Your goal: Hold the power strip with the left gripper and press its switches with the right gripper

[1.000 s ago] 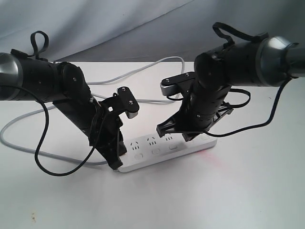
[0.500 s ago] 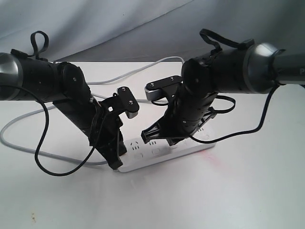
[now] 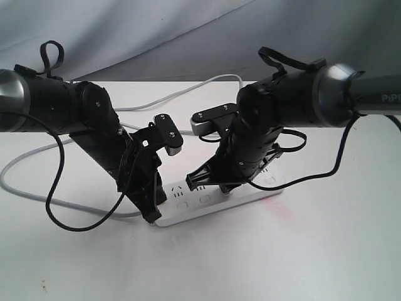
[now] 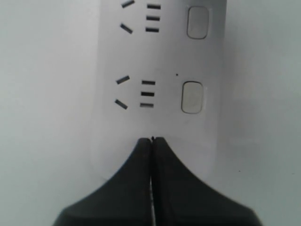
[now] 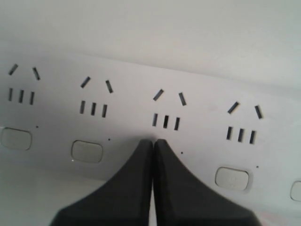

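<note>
The white power strip [image 3: 216,202] lies flat on the white table [image 3: 301,251]. My left gripper [image 3: 150,216] is shut, its tips resting on the strip's left end; in the left wrist view the gripper [image 4: 151,139] stands just short of the nearest outlet, with two switches [image 4: 192,97] to one side. My right gripper [image 3: 219,186] is shut too and points down onto the middle of the strip. In the right wrist view the gripper [image 5: 153,141] sits below the third outlet in view, between two visible switches [image 5: 87,151], and hides the spot where that outlet's switch lies.
The strip's grey cord [image 3: 188,88] loops over the back of the table and round the left side. A black cable [image 3: 69,222] hangs from the left arm onto the table. A grey backdrop [image 3: 156,31] rises behind.
My right arm has moved left along the strip, from its right part to the middle, and lowered onto it. The left arm and the strip have not moved.
</note>
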Available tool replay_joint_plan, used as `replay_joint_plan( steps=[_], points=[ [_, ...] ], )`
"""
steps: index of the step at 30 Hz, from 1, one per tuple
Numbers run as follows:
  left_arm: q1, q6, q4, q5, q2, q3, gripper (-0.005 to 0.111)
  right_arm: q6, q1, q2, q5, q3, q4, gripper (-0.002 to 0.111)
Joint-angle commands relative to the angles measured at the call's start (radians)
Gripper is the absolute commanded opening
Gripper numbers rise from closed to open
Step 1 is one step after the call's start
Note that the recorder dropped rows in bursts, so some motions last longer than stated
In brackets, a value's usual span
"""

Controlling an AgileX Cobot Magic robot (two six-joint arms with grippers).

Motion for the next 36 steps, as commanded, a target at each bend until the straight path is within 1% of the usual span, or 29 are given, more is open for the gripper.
replay_joint_plan(
  steps=[1, 21, 29, 36],
  points=[
    [-0.003, -0.009, -0.01, 0.006, 0.002, 0.001, 0.0, -0.002, 0.001, -0.001, -0.005, 0.007, -0.019, 0.0],
    [-0.003, -0.009, -0.01, 0.006, 0.002, 0.001, 0.0, -0.002, 0.001, 0.001, -0.01, 0.007, -0.019, 0.0],
    [-0.003, -0.009, -0.01, 0.006, 0.002, 0.001, 0.0, 0.0, 0.001, 0.078, -0.01, 0.007, -0.017, 0.0],
    [-0.003, -0.009, -0.01, 0.006, 0.002, 0.001, 0.0, 0.0, 0.001, 0.092, 0.01, 0.007, -0.018, 0.0]
  ],
)
